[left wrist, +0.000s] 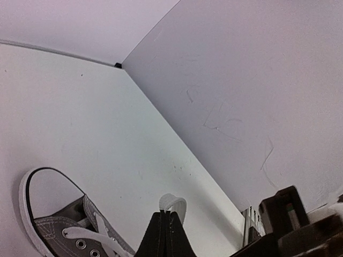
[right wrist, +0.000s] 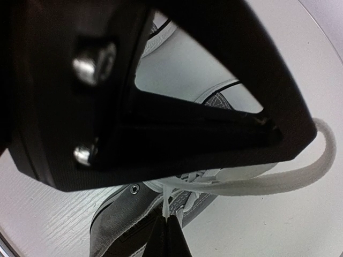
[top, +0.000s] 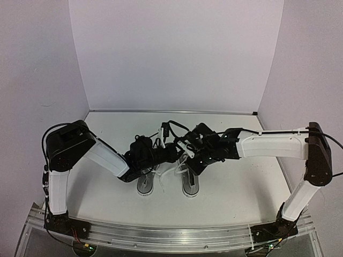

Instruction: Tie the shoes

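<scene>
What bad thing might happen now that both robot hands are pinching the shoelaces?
1. The left gripper pinches just a small loop of lace; it might slip out.
2. The right gripper is shut on lace too, with the left arm right in front; they might bump.
3. A hard pull might drag the shoe across the table.

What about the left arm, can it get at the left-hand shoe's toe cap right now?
Probably yes for reach: the toe cap lies uncovered close to that arm. But the left gripper is shut on a lace loop, so it must let go first.
</scene>
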Available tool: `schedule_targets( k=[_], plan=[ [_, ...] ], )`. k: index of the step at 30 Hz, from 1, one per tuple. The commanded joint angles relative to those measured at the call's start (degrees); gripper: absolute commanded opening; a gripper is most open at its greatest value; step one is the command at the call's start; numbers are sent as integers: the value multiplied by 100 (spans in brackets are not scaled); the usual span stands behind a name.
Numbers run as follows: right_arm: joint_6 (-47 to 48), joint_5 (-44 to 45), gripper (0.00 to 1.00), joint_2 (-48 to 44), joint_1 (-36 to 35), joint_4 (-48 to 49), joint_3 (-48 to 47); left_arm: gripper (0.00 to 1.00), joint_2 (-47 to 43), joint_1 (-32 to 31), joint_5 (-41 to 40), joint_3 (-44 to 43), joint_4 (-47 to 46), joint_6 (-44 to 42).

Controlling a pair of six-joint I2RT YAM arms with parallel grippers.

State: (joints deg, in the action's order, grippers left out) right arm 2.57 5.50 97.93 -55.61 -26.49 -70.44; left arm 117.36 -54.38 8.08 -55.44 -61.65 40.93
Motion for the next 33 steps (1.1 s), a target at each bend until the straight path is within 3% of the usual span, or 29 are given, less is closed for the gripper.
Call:
schedule_targets(
  k=[1, 14, 18, 33],
  plan=[
    [79, 140, 0, -356, 3, 163, 17, 0, 80, 43, 340, -385, 886, 254],
    [64, 317, 0, -476, 8, 248, 161, 0, -68, 299, 1573, -871, 2887, 1280],
    [70, 294, 0, -491, 11, 274, 172, 0, -240, 359, 1719, -777, 2957, 1469],
    [237, -269, 0, -531, 13, 423, 188, 0, -813, 604, 1634, -1002, 3995, 831]
  ],
)
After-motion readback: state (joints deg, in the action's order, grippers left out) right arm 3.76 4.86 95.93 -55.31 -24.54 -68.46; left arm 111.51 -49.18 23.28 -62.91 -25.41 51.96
